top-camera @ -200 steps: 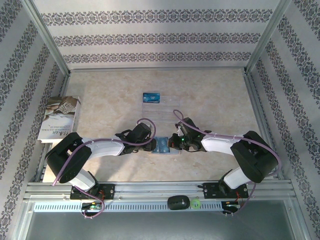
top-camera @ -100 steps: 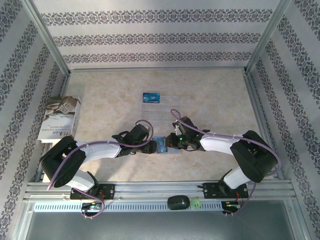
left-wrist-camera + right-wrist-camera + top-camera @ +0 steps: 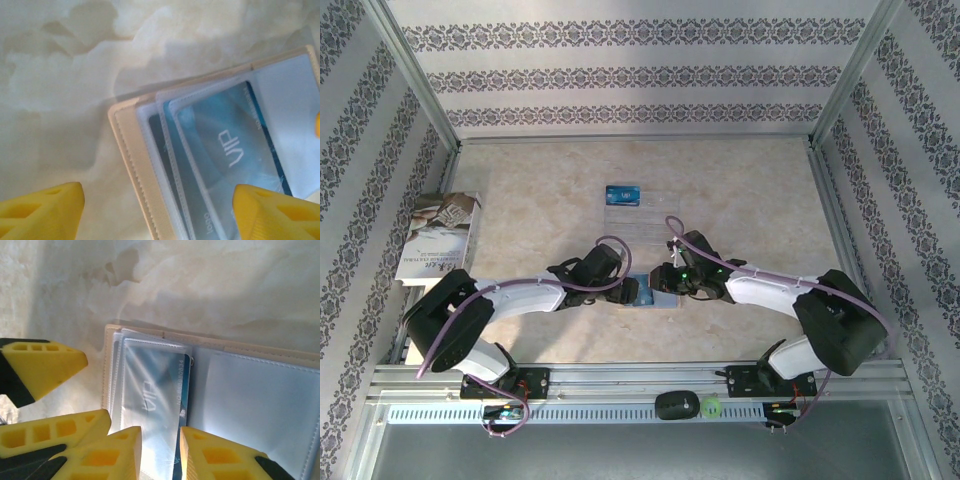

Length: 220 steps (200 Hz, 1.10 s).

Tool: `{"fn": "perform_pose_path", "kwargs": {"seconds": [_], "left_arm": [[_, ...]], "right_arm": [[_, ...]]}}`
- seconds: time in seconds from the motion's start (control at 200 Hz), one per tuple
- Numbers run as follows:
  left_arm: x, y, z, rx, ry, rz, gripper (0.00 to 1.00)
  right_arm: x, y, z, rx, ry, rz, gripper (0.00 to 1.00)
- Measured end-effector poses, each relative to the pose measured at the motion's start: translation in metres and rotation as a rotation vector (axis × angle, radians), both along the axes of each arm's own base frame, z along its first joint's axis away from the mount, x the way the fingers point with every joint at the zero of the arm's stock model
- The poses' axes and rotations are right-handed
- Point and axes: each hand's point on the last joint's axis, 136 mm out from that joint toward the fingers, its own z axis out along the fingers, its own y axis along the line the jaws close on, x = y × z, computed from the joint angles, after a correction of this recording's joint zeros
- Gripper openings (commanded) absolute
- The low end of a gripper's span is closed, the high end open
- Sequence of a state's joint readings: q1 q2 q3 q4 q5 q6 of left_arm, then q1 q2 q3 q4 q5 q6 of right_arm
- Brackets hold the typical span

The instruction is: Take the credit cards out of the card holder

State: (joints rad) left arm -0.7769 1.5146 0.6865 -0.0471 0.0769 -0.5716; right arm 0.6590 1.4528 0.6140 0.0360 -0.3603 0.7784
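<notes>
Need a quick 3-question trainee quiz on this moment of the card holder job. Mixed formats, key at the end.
1. True or false: the card holder lies open between the left tool and the right tool.
2. Multiple choice: the blue card in the holder's clear sleeve is printed with: A) VIP B) GOLD C) BANK
3. Short answer: where does the second blue card lie?

Key
1. True.
2. A.
3. At the far left corner of the clear tray, beyond the holder.
</notes>
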Motion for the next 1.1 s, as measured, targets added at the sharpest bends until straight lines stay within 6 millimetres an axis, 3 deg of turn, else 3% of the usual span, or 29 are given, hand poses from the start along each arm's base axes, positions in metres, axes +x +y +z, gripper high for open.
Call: {"fn": "perform_pose_path", "kwargs": {"seconds": [0.15,0.315,1.099], "left_arm": [[0.004,0.002,-0.011,0.043,0.003,0.003,0.65],[0.005,0.006,-0.011,0.059,-0.006,0.013,0.59],[0.006,0.007,-0.014,0.035,-0.010,0.047,0.52]], "right_arm": [[-0.005,0.001,-0.013,-0.016,0.038,0.013,0.23],[-0.007,0.002,-0.017,-0.018,0.053,0.021,0.24],[-0.007,0.010,-0.020,0.013,0.066,0.040,0.23]]}}
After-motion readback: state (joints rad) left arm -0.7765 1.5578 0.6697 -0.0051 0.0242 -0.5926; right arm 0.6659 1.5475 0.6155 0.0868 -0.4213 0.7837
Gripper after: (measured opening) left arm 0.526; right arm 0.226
